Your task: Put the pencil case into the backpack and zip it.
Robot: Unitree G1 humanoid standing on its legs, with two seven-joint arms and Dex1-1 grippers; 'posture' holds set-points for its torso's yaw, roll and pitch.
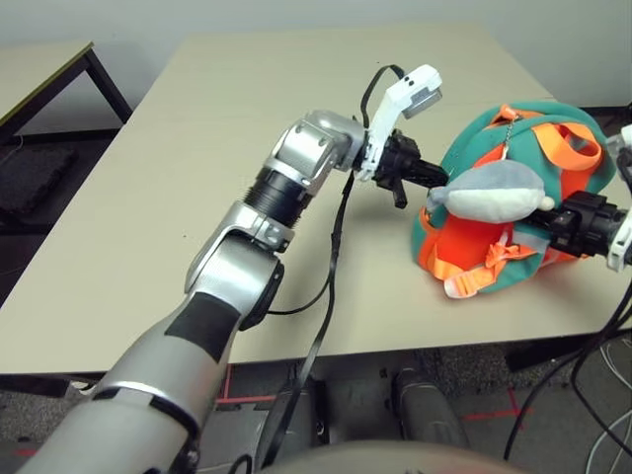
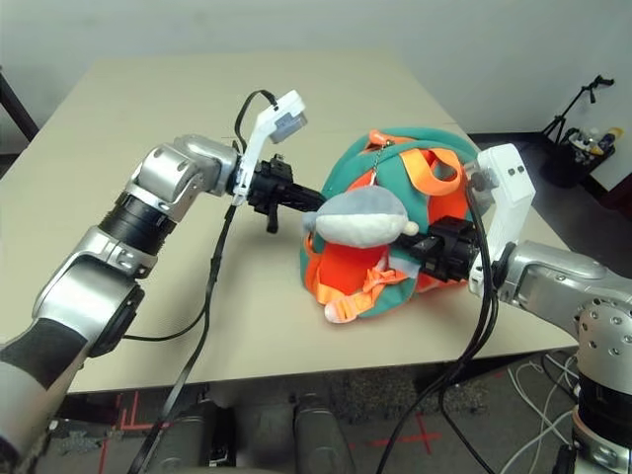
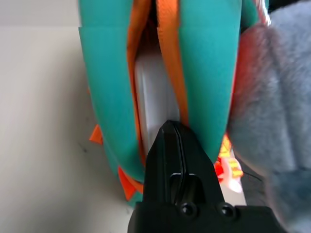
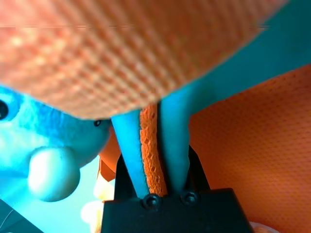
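The backpack stands on the bench near its front edge, with the whale charm hanging over its orange front panel. The pencil case sits inside the backpack — its white face shows through the unzipped gap between the orange zipper trims.

The left hand is fully shut, its tip at the lower end of that gap against the orange trim. Whether it pinches the zipper pull or only the trim cannot be told. The right hand is nearly shut on a fold of teal fabric and orange trim at the backpack's right side, bracing it.

Likely risks from here:

- Slip at the pull. If the left hand grips only trim, a drag along the zipper shifts the fabric and closes nothing.
- Jam on the case. The case lies close behind the gap; the slider may catch on its edge, or the trims may not meet over it.
- Loss of bracing. The right hand's hold is on a thin fold — a hard pull could strip it and drag the backpack across the bench towards the edge.
- Snag. The charm hangs near the left hand's path and may catch.
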